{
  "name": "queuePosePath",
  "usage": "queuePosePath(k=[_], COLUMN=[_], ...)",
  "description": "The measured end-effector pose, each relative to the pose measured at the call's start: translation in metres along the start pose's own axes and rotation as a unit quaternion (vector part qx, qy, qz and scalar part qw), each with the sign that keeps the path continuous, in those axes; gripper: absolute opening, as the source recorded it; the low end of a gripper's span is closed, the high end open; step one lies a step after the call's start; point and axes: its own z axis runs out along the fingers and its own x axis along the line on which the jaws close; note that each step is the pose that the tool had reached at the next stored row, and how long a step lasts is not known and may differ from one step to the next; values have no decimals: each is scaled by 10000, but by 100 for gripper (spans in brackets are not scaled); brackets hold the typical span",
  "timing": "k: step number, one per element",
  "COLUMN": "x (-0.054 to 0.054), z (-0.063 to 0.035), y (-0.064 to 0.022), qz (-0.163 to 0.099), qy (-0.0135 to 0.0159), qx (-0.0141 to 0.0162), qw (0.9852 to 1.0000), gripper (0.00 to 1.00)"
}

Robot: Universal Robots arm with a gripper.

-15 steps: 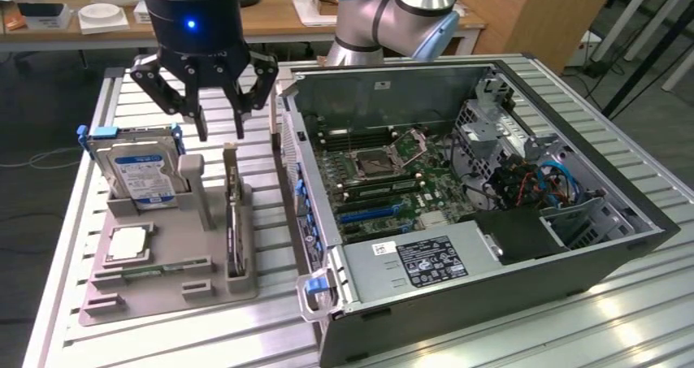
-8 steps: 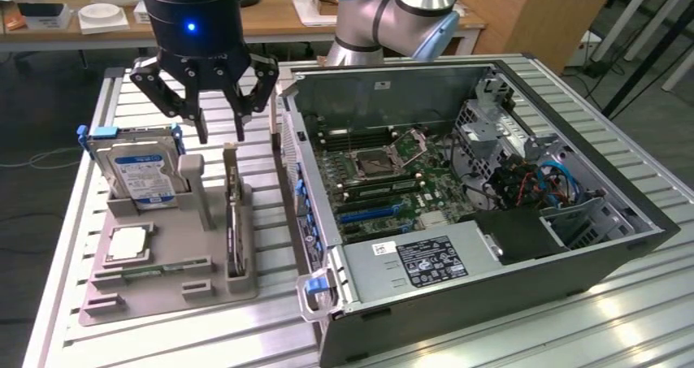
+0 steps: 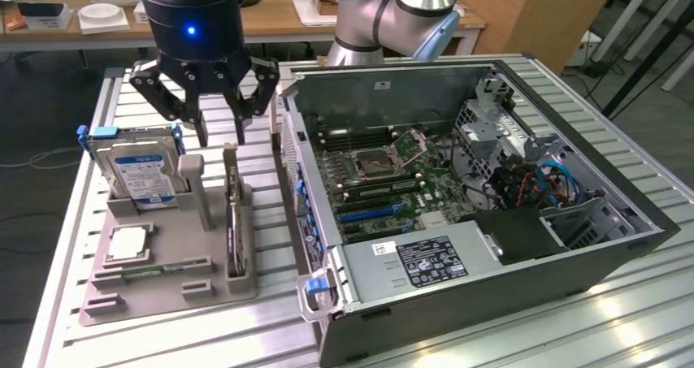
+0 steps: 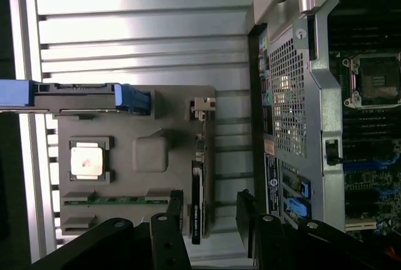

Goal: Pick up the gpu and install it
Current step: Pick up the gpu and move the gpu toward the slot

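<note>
Open, empty tool (image 3: 220,132) hovers over gpu (image 3: 232,222) standing on edge in grey holder (image 3: 152,299) at hard drive's (image 3: 141,173) 4 o'clock in the exterior view — best straddle its thin edge squarely, clear of the bracket.

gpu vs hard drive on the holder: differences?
The gpu is a thin dark card with a pale bracket; the hard drive is a thicker silver block with a blue-white label. The hard drive has blue rails; the gpu has none. Both stand on edge in the grey holder.

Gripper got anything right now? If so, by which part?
Nothing held. The gripper hangs open above the gpu, which stands on edge in the gray fixture.
</note>
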Motion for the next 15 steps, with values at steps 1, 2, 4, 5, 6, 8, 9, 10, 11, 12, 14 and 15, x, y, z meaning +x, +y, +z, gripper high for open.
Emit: queuePosePath(k=[1, 2, 4, 5, 6, 8, 9, 10, 11, 12, 14, 15], x=[0, -1, -2, -3, -3, -4, -5, -5, -6, -6, -7, -8], z=[0, 1, 2, 3, 3, 4, 5, 5, 6, 6, 8, 8], y=[-7, -15, -29, -35, -41, -55, -62, -68, -74, -80, -93, -100], qz=[1, 1, 3, 4, 5, 6, 7, 8, 8, 9, 10, 10], qy=[0, 0, 0, -1, -1, -1, -1, -1, -1, 0, -1, -1], qx=[0, 0, 0, 1, 1, 1, 2, 2, 2, 2, 2, 3], qw=[10000, 10000, 10000, 10000, 10000, 10000, 10000, 10000, 10000, 10000, 10000, 10000], gripper=[47, 47, 47, 47, 47, 47, 47, 47, 47, 47, 47, 47])
